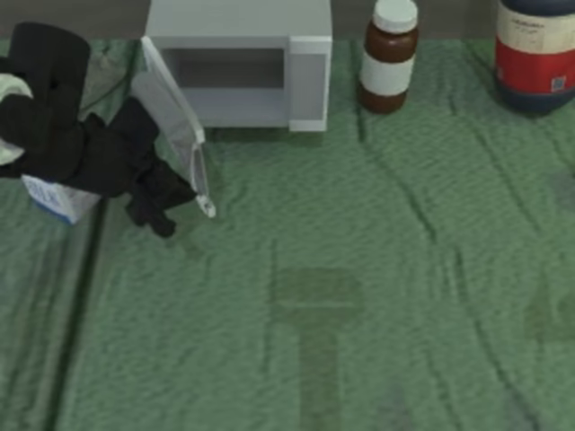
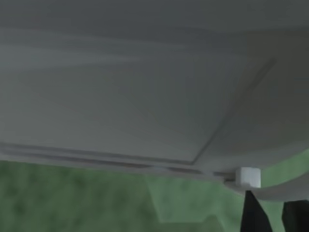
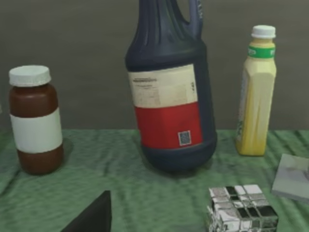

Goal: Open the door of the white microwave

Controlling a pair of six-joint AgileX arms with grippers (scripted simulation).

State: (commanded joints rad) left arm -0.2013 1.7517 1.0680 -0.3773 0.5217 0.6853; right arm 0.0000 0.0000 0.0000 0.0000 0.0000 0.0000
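Door (image 1: 175, 121): swung wide open, hinged at microwave's left side, free edge pointing toward table front; cavity exposed.
Microwave (image 1: 269, 18): back of table, left of centre.
L gripper (image 1: 171, 202): at door's free edge, on its outer face; finger state can't tell.
Carton (image 1: 58, 197): under L arm, far left.
Brown jar (image 1: 389, 56): just right of microwave.
Dark jug (image 1: 536, 49): back right.
R gripper: not seen in the top view.

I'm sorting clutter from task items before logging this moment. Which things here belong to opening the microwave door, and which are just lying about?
Belongs to the job:
- white microwave
- door, swung open toward the table's left
- left gripper, at the door's free edge

Just lying about:
- brown jar
- dark jug
- yellow bottle
- mirrored cube
- blue-and-white carton
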